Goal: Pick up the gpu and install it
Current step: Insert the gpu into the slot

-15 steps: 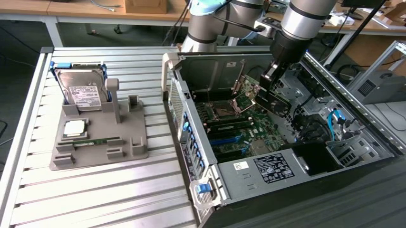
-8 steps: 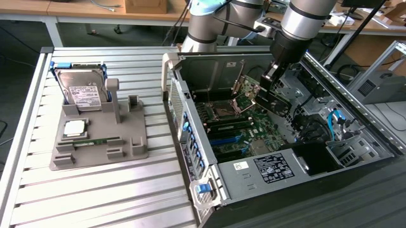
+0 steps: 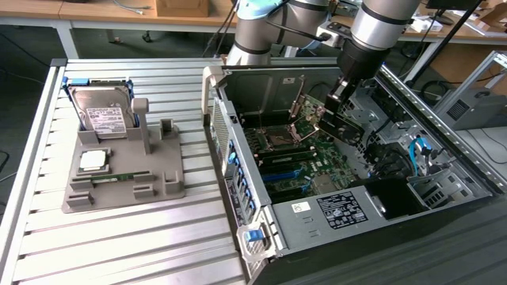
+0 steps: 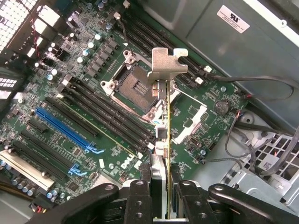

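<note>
Over the motherboard [image 3: 305, 169] inside the case [image 3: 237, 148], gripper [image 4: 163, 189] is clamping the gpu [image 4: 164, 123], holding it clear of the board. Install step is underway and the card isn't seated. Seating is calling for lining its edge up with the blue slot [image 4: 65, 128].

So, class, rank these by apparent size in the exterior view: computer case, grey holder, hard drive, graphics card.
1. computer case
2. grey holder
3. hard drive, then graphics card; the card is tilted, so this pair is unsure.

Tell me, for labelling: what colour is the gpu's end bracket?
Silver-grey metal; the bracket on the gpu shows best in the wrist view.
</note>
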Tool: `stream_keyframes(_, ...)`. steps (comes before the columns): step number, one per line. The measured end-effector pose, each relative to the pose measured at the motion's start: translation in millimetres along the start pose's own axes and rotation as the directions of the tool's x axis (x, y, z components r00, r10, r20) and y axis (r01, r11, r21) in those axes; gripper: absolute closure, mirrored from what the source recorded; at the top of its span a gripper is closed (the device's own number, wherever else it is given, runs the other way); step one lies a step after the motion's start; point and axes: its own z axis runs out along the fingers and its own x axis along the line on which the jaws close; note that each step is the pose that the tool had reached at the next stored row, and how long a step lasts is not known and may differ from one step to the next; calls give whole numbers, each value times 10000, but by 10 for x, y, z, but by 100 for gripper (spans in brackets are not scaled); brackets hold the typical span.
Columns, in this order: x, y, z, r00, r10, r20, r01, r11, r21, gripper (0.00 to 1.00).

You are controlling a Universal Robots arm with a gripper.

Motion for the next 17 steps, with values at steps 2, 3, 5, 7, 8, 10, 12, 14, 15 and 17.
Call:
stream_keyframes(2, 0, 0, 0, 10000, -59, 0, 59, 10000, -1, 73)
stream_keyframes(3, 0, 0, 0, 10000, -84, 0, 84, 10000, -2, 73)
stream_keyframes(5, 0, 0, 0, 9999, -140, 0, 140, 9999, -3, 73)
stream_keyframes(7, 0, 0, 1, 9998, -189, 0, 189, 9998, -5, 73)
stream_keyframes(8, 0, 0, 1, 9998, -218, 0, 218, 9998, -5, 73)
stream_keyframes(10, 0, 0, 1, 9995, -307, 1, 307, 9995, -8, 73)
stream_keyframes(12, 0, 0, 1, 9993, -370, 1, 370, 9993, -10, 73)
stream_keyframes(14, 0, 0, 2, 9991, -429, 1, 429, 9991, -11, 73)
stream_keyframes(15, 0, 0, 2, 9990, -455, 1, 455, 9990, -12, 73)
stream_keyframes(17, 0, 0, 2, 9987, -515, 2, 515, 9987, -13, 73)
